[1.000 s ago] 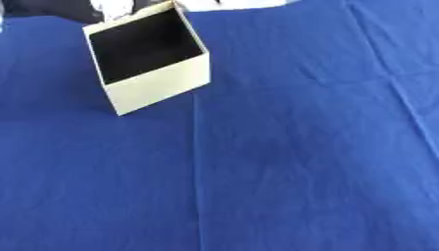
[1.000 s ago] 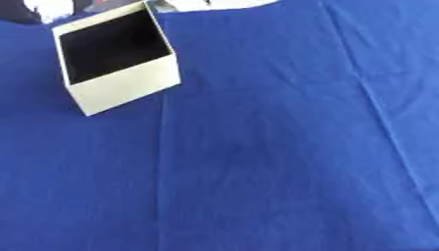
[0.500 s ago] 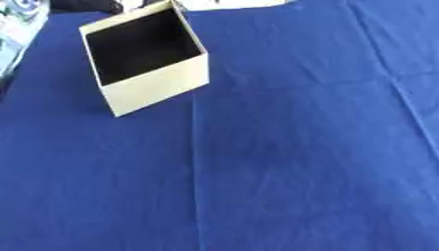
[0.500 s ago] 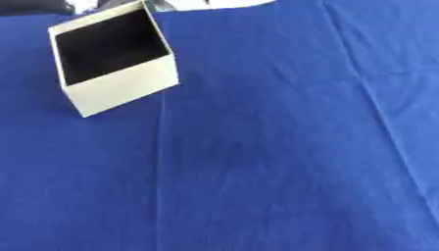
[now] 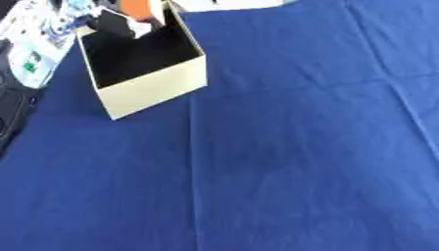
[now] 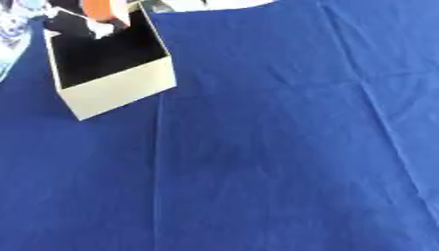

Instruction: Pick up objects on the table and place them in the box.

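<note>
Box [image 5: 150, 90] sits at the upper left of my view on the blue cloth [image 5: 291, 162] covering the worktop, cream walls, dark inside, turned askew. Over its far rim I see an orange thing [image 5: 140, 8] with my black-and-white [image 5: 120, 24] left hand just below it, dipping toward the opening, but I cannot tell how its fingers stand. At the upper left my left arm reaches in over the cloth.
</note>
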Available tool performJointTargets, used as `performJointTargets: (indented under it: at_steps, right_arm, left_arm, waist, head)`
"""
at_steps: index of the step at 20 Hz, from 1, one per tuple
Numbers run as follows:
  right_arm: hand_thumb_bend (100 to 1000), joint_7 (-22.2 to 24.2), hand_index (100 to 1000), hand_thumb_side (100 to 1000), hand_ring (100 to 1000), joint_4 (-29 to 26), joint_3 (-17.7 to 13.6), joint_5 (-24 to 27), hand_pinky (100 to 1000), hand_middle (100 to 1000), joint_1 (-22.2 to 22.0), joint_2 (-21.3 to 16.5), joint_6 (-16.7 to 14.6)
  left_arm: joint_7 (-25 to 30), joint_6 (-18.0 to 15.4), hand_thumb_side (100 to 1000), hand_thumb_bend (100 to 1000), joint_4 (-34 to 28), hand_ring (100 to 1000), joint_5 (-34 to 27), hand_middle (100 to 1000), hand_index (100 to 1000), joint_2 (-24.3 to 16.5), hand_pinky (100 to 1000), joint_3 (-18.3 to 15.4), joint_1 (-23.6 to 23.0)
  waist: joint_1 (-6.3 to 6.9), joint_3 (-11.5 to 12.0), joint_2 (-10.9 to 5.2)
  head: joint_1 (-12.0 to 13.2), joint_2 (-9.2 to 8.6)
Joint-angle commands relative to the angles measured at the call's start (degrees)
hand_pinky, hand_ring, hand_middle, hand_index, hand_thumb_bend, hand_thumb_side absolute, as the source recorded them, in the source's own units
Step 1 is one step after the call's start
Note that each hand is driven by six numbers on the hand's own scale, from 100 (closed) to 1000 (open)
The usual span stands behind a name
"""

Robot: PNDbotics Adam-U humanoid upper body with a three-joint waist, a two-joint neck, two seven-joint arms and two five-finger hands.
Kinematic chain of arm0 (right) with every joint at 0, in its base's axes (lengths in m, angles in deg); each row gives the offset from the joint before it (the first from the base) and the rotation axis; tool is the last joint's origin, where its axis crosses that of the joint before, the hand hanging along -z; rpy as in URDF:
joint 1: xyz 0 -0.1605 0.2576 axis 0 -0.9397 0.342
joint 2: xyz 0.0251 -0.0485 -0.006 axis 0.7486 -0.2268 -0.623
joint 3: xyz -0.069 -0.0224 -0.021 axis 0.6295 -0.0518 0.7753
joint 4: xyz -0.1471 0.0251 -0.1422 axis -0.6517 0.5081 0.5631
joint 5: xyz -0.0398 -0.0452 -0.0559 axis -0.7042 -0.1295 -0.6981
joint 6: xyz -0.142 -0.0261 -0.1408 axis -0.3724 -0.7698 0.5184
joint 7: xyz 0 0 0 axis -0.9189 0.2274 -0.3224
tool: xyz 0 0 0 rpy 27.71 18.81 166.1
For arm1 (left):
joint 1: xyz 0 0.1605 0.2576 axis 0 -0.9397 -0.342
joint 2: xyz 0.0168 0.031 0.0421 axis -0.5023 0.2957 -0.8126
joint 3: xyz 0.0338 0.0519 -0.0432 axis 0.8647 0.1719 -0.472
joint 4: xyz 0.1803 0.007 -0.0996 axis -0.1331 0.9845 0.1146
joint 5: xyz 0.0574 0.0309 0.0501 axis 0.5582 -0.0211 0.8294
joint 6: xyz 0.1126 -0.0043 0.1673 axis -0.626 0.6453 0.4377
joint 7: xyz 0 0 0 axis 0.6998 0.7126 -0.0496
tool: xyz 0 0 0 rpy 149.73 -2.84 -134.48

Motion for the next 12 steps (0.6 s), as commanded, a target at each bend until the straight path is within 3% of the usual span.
performJointTargets:
  at_steps: [1, 6, 9, 12]
  right_arm:
    - [100, -0.12, 740, 807, 759, -1.16, -0.76, 0.36, 814, 600, 0.52, -0.76, -0.02]
    - [100, -0.25, 739, 806, 759, -1.16, -0.81, 0.44, 814, 600, 0.59, -0.64, -0.07]
    - [100, -0.29, 739, 805, 758, -1.16, -0.85, 0.42, 814, 599, 0.53, -0.56, 0.00]
    - [100, -0.35, 738, 805, 758, -1.16, -0.91, 0.44, 813, 599, 0.50, -0.41, 0.03]
  left_arm:
    - [1.16, -0.36, 338, 100, 0.71, 387, 0.95, 489, 502, -0.81, 221, -1.10, 0.77]
    - [4.12, -0.35, 311, 100, 2.23, 402, 2.20, 497, 514, -0.51, 230, -1.30, 0.59]
    - [5.29, -0.55, 215, 100, 2.73, 438, 2.36, 527, 550, -0.12, 281, -1.55, 0.60]
    - [5.78, -1.55, 195, 100, 3.10, 474, 2.39, 548, 591, 0.19, 327, -1.64, 0.60]
  waist:
    - [-0.11, -0.07, -1.11]
    - [-0.20, -0.13, -1.14]
    - [-0.19, -0.16, -1.13]
    - [-0.17, -0.25, -1.11]
  head:
    - [0.06, -0.26]
    - [0.14, -0.18]
    - [0.29, -0.23]
    - [0.33, -0.27]
